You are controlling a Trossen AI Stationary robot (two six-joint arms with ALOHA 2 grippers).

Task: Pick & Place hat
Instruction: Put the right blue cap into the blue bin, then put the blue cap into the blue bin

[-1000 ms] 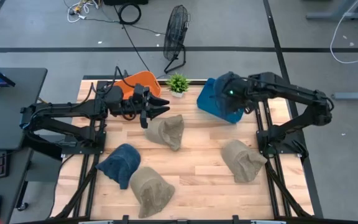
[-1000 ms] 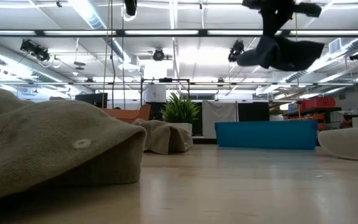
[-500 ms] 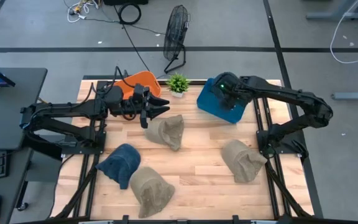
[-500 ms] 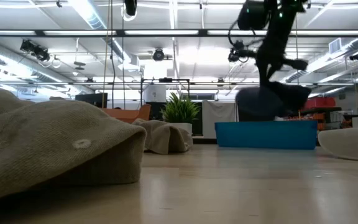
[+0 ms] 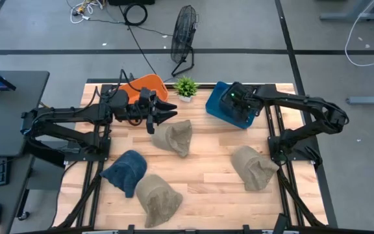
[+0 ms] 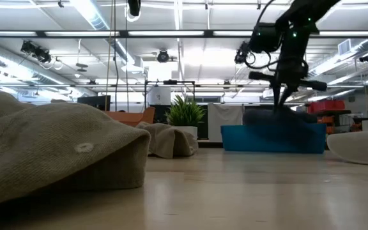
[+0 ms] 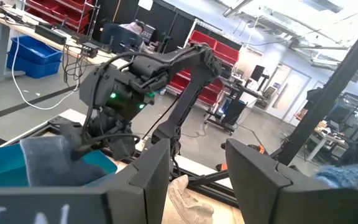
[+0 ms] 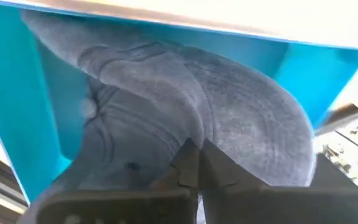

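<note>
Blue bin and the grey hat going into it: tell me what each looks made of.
Blue bin: likely rigid plastic, its walls smooth, flat and evenly coloured. Grey hat: soft woven fabric, matte, with fine texture and folds where the right gripper pinches it.

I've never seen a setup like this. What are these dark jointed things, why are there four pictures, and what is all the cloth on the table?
They are two robot arms at a wooden table, each ending in a two-finger gripper. One camera looks straight down, one sits at table level, and one rides on each wrist. The cloth lumps are hats: three tan hats and one blue hat lie on the wood. The right gripper reaches into a blue bin; its wrist camera shows its fingers pinched on a grey hat inside. The left gripper hangs open near an orange bin and a small plant.
</note>
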